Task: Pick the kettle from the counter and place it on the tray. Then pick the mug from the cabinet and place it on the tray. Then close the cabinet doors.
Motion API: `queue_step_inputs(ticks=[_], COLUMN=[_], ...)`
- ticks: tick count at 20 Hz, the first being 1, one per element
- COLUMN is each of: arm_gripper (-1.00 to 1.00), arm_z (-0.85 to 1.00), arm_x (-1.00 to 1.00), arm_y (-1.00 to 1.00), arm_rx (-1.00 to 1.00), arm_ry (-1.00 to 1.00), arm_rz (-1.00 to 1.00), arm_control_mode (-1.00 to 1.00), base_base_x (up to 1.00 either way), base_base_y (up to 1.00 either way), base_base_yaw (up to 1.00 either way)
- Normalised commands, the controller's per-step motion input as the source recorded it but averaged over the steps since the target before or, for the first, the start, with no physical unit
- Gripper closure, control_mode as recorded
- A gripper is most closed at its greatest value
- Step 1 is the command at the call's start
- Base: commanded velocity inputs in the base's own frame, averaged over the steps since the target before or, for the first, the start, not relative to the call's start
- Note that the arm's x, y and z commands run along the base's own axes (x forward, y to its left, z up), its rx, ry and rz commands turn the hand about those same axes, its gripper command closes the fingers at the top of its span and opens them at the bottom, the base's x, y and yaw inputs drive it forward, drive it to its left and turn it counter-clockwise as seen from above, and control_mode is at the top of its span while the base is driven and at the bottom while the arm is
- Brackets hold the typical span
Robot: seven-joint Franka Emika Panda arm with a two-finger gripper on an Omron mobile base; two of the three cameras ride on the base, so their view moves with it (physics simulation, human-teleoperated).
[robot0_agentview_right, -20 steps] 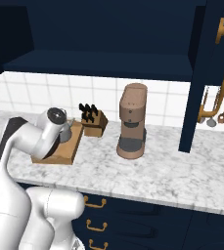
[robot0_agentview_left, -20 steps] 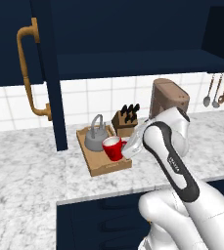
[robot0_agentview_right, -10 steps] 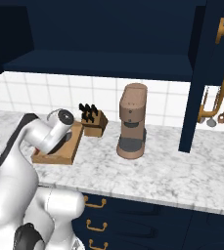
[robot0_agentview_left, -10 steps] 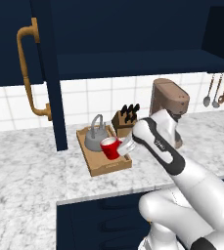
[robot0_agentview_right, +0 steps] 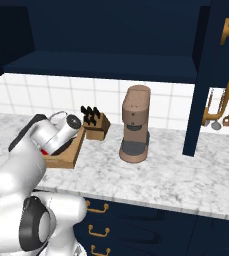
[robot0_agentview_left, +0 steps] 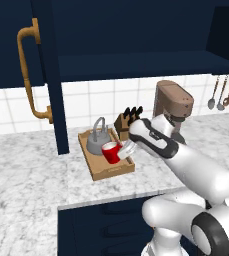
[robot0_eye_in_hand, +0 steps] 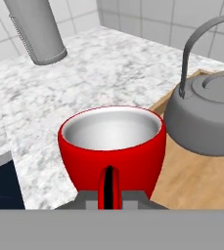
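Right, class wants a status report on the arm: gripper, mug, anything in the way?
Gripper shut on mug handle. Mug over tray, beside kettle. Cabinet doors open. Nothing blocking.

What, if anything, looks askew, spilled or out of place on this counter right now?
Nothing stands out. The kettle sits upright on the tray, and the red mug, gripped by its handle in the gripper, is upright beside it. Both cabinet doors hang open, which fits the unfinished job.
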Motion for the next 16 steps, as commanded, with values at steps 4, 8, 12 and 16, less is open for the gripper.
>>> queue_step_inputs(ticks=[4,8,12,16], arm_gripper=[1.0,1.0,1.0,1.0], arm_z=[-0.37,-0.21,-0.17,-0.23], arm_x=[0.24,0.28,0.28,0.23], arm_y=[0.0,0.0,0.0,0.05], arm_rx=[0.0,0.0,0.0,0.0], arm_ry=[0.0,0.0,0.0,0.0], arm_rz=[0.0,0.0,0.0,0.0], arm_control_mode=[-1.0,-1.0,-1.0,-1.0], base_base_x=[0.0,0.0,0.0,0.0], base_base_y=[0.0,0.0,0.0,0.0], base_base_yaw=[0.0,0.0,0.0,0.0])
